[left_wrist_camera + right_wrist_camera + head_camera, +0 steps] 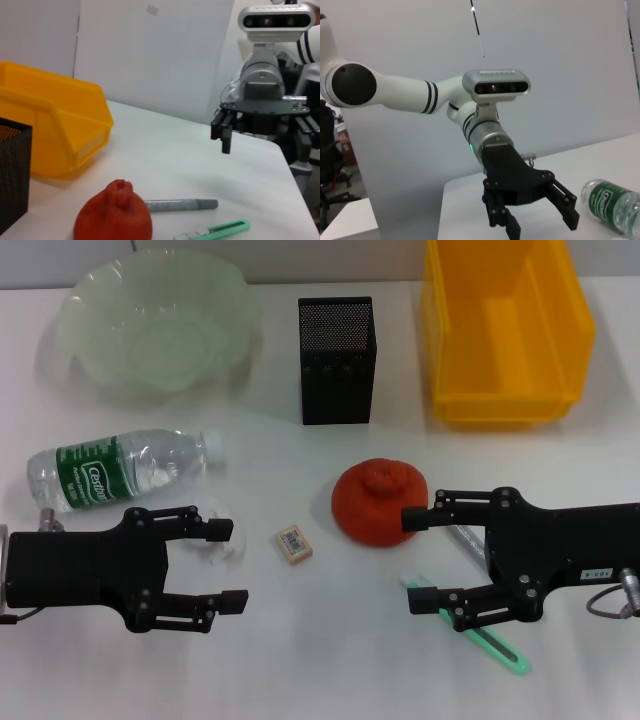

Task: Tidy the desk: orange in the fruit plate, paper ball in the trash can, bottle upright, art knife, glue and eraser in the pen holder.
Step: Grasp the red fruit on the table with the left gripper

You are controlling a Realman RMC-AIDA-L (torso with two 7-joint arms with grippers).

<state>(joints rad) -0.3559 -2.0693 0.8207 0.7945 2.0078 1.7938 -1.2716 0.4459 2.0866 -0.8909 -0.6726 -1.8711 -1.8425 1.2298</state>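
Clear bottle (120, 469) lying flat — cap toward the pen holder (336, 360) (long axis crosswise), both claws spread, empty.

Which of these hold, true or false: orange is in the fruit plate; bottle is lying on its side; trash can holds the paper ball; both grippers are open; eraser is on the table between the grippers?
1. The orange is in the fruit plate. False: it sits on the table in front of the pen holder, and the plate holds nothing.
2. The bottle is lying on its side. True.
3. The trash can holds the paper ball. False: the paper ball lies on the table by the left gripper, and the can looks empty.
4. Both grippers are open. True: the left gripper and the right gripper each show spread fingers.
5. The eraser is on the table between the grippers. True.
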